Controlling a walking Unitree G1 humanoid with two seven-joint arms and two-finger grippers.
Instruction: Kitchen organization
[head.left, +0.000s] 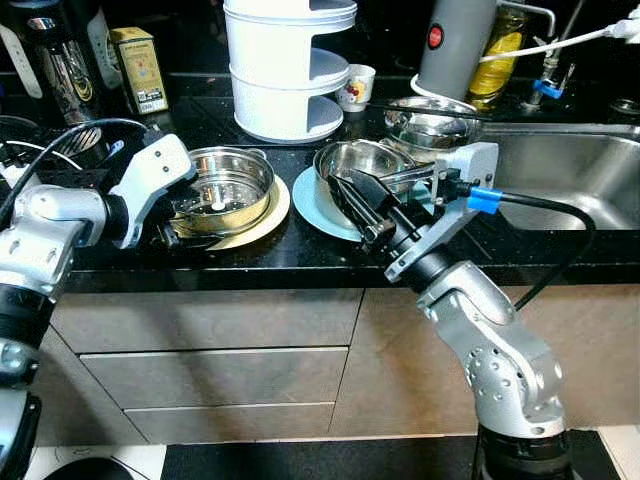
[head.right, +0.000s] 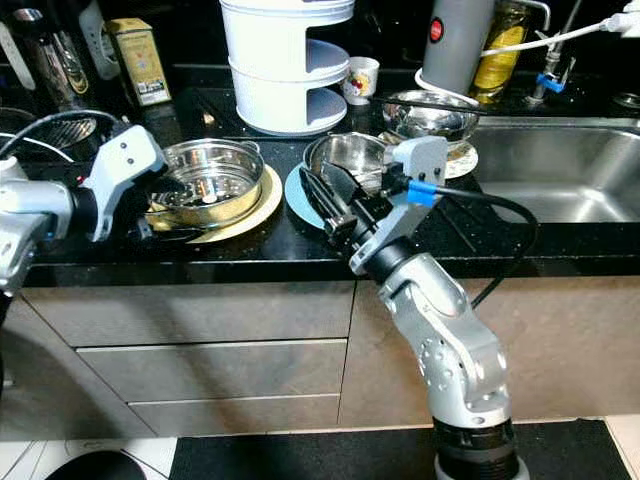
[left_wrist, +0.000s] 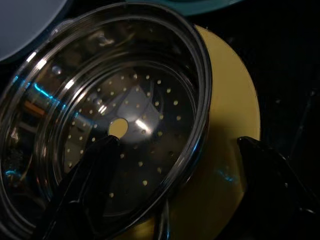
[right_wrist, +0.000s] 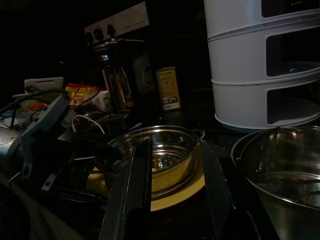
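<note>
While the steamer pot (head.left: 222, 188) sits on the yellow plate (head.left: 262, 222) just beside the blue plate (head.left: 312, 205), the left gripper (left_wrist: 175, 192), spread, apparently straddles its rim and should close squarely, as the right gripper (head.left: 350, 205) waits unclenched nearby.

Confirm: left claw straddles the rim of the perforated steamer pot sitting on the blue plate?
Wrong plate. The steamer pot sits on the yellow plate, as the left wrist view shows. The left claw does straddle its rim, open.
</note>
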